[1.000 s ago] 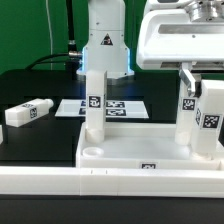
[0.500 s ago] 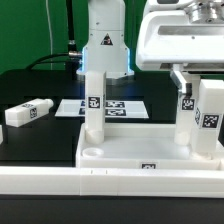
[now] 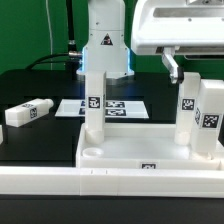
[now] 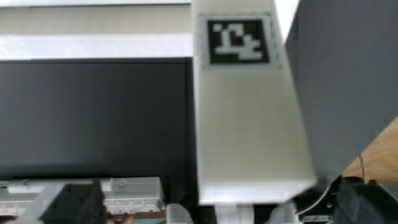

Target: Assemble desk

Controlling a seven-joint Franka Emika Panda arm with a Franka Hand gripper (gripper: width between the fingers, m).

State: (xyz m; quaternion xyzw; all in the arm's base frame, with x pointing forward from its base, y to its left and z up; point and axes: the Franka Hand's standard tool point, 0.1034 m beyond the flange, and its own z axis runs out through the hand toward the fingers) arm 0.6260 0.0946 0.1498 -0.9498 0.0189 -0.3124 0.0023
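**Base:** What's nearest, low in the frame?

**Me:** I log the border rail [image 3: 35, 180] along the bottom edge. Just behind it is the tabletop [image 3: 130, 148], lower centre to right, on the black surface [image 3: 40, 140].

**Base:** Legs?

**Me:** Three stand upright in the tabletop: centre leg [image 3: 94, 105], front right leg [image 3: 210, 118] and rear right leg [image 3: 187, 108]. A loose leg [image 3: 27, 112] lies on the surface at middle left, well apart.

**Base:** Pincer?

**Me:** The pincer [image 3: 174, 66] is upper right, near the rear right leg's top. It looks released and carries nothing. In the wrist view a tagged leg [image 4: 246, 120] runs between the fingertips [image 4: 183, 213]; I cannot tell which leg.

**Base:** Farther back?

**Me:** The marker board [image 3: 125, 105] lies flat behind the centre leg. The arm base [image 3: 105, 45] is at top centre.
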